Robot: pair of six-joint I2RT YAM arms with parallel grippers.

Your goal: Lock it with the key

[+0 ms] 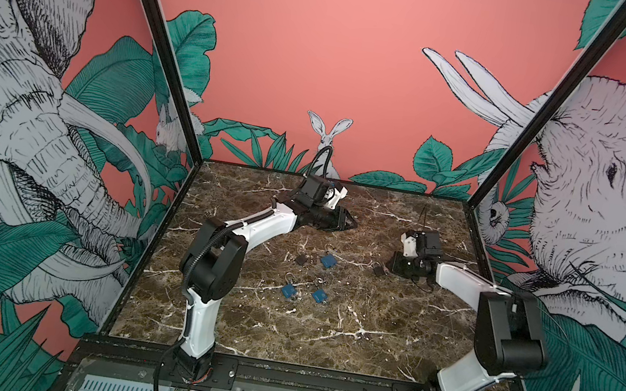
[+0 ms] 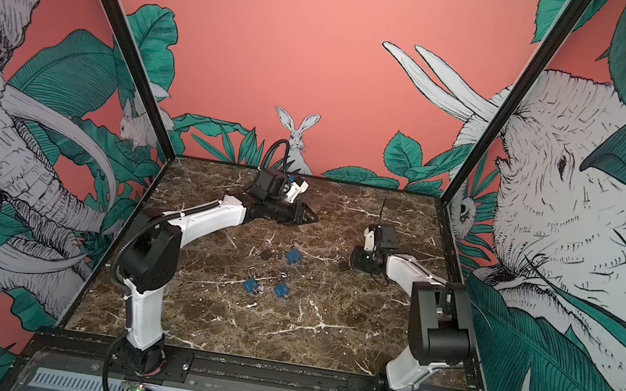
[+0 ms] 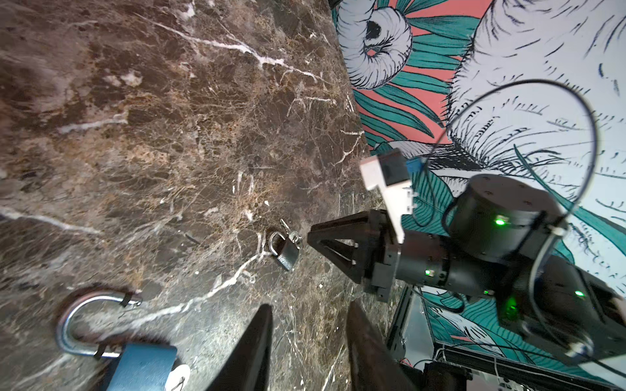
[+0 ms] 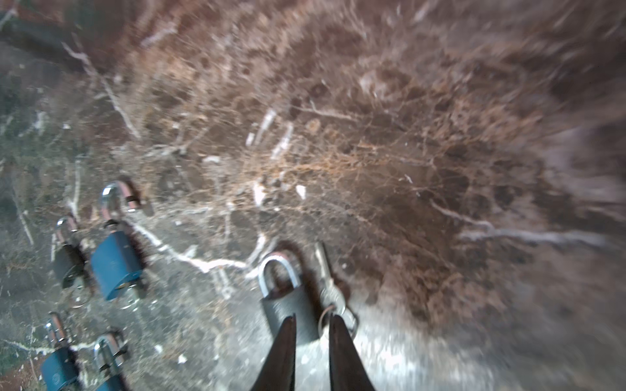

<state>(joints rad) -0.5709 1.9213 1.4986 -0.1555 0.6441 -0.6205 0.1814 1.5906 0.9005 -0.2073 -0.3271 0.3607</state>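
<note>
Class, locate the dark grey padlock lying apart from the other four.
In both top views the dark grey padlock lies right of centre, at the tips of the right end effector, its keys beside it.

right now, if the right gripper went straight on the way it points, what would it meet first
The dark padlock, lying just ahead of the right gripper, with its key beside it. Whether the tips already touch it is unclear.

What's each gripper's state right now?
Left gripper: open, empty.
Right gripper: slightly open at the dark padlock, gripping nothing.
</note>
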